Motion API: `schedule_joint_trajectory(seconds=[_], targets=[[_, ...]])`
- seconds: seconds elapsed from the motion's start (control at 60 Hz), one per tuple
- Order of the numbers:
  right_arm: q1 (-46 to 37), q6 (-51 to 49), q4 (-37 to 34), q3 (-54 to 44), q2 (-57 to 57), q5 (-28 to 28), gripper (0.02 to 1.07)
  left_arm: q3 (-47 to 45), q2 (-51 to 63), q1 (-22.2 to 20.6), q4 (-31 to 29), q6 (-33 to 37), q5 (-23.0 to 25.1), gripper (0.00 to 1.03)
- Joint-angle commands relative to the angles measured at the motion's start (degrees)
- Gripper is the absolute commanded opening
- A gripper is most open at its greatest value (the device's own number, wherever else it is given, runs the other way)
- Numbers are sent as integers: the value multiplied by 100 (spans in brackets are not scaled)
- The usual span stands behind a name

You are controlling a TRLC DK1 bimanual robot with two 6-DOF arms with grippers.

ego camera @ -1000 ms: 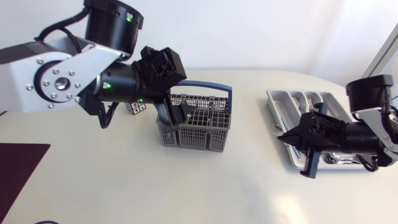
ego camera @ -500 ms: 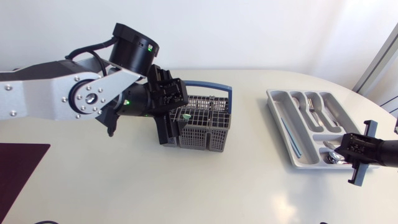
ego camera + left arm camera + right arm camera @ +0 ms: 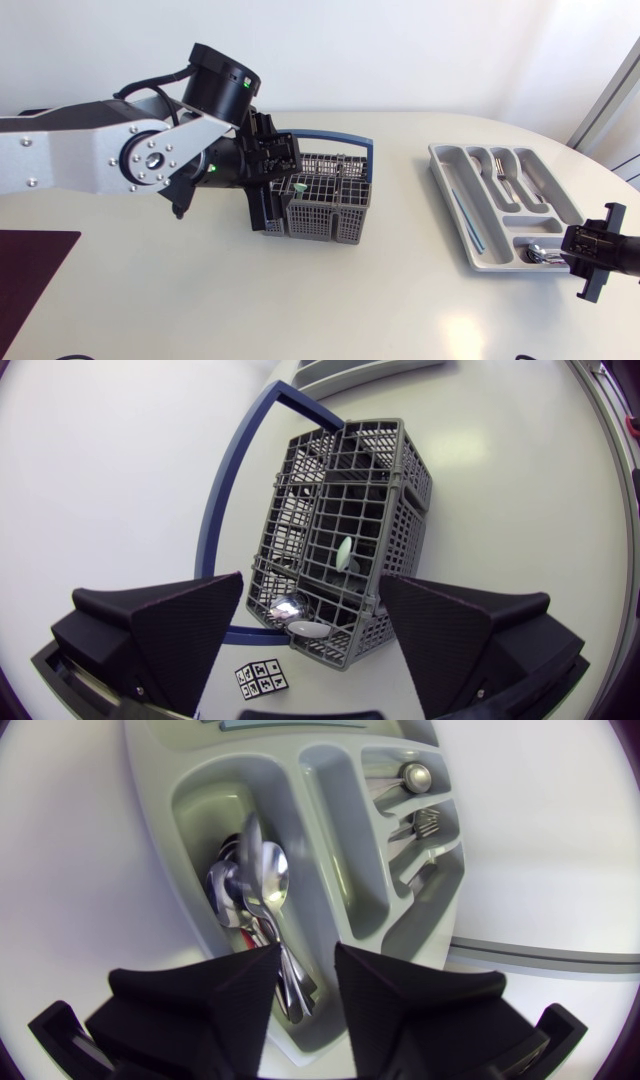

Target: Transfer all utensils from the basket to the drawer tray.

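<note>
The grey wire basket [image 3: 325, 200] with a blue handle stands mid-table, and my left gripper [image 3: 272, 196] hangs open over its left end. Seen from the left wrist, the left gripper [image 3: 315, 640] straddles the basket [image 3: 340, 520] with wide-apart fingers; spoons [image 3: 300, 622] and a pale green utensil tip [image 3: 344, 550] lie inside. The grey drawer tray [image 3: 450, 190] sits at the right. My right gripper [image 3: 592, 258] is beside its near right corner. Seen from the right wrist, the right gripper [image 3: 305, 995] is open, with a spoon [image 3: 268, 880] lying on other spoons in the tray [image 3: 345, 830], its handle between the fingers.
Forks [image 3: 505, 180] and a long thin blue-grey piece [image 3: 468, 215] lie in other tray compartments. A small marker cube [image 3: 260, 680] sits by the basket under my left gripper. A dark mat [image 3: 30, 270] covers the table's near left corner.
My right gripper has moved to the right and down to the spoons in the tray compartment and opened. My left arm has shifted slightly over the basket.
</note>
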Motion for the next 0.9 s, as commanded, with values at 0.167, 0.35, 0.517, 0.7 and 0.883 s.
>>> schedule_joint_trajectory(seconds=[0.167,0.35,0.517,0.7,0.883], targets=[[-90,122,-504,37,-657,-156,103,-60,211,-220,15,404,-233,88],[-11,535,-925,28,-1132,-482,103,151,562,-308,15,457,-356,72],[420,904,-969,-227,-1448,-508,103,379,808,-317,50,466,-374,62],[973,1221,-978,-526,-1800,-499,103,520,1054,-352,103,554,-523,54],[1641,1669,-996,-719,-2196,-411,103,546,1195,-343,200,642,-541,38]])
